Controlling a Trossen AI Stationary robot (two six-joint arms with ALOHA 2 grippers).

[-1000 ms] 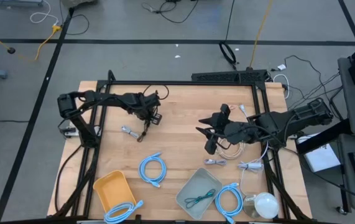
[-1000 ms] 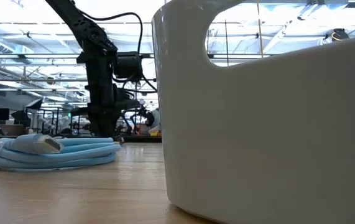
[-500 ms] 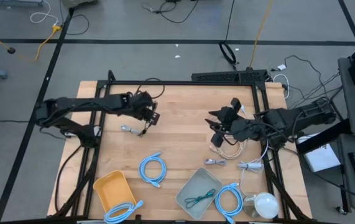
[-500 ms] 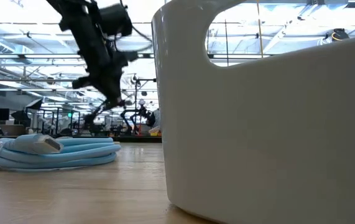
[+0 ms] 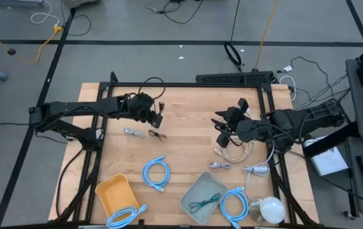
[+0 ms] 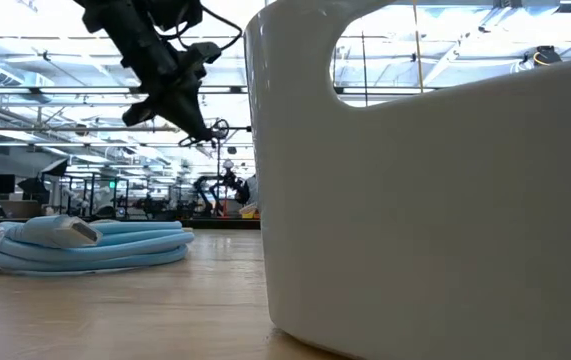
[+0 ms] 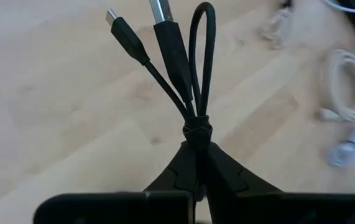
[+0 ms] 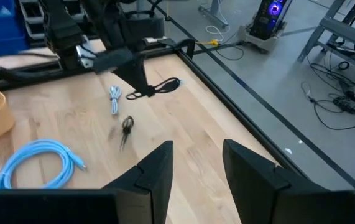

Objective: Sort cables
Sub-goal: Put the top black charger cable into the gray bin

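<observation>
Overhead, bright lights above pale wooden table point(image 5: 187, 114)

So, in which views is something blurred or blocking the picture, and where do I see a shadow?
Low view: a white container close to the lens fills the right side and blocks most of the table. Left wrist view: the black cable in the shut left gripper is sharp; the cables behind it are blurred. Right wrist view: the cable's shadow falls on the table.
</observation>
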